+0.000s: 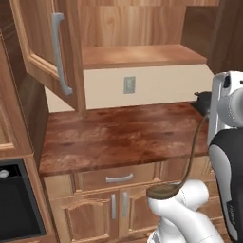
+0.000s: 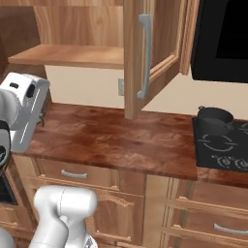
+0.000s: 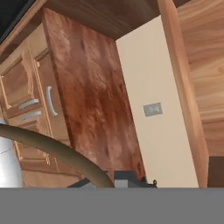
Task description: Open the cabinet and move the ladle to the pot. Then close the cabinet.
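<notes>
1. Cabinet status: medium-brown wooden wall cabinet (image 1: 137,28) with raised-panel doors and long grey bar handles stands open, both doors swung out; left door (image 1: 42,42) shows in the left base view, right door (image 2: 155,48) in the right base view. Opening step looks done.
2. Cabinet shelf (image 1: 142,56) shows bare wood where visible, no ladle on it.
3. Slim dark bronze-brown ladle (image 1: 190,156) with long thin curved handle is out of the cabinet, hanging off the hand: handle runs down from the gripper area near the right edge of the counter, small round bowl (image 1: 161,192) hangs low in front of the lower cabinets, past the counter's front edge, not resting on anything.
4. Fingers: closed, gripping the ladle handle. Hand view shows the handle (image 3: 57,153) curving across right at the dark finger tips (image 3: 131,179).
5. White arm's hand (image 2: 24,111) sits over the left end of the reddish-brown wooden counter (image 2: 116,140) in the right base view.
6. Small squat dark grey-black pot (image 2: 214,117) with side handles sits on the black stovetop (image 2: 223,145) just past the counter's right edge, well apart from the ladle.
7. Progress judgement: roughly mid-task. Door opened, ladle picked up and withdrawn.
8. Left to do: carry ladle rightward to the pot, put it in, release, then shut both cabinet doors.
9. Risk: long dangling handle could clip the open right door on the way across.
</notes>
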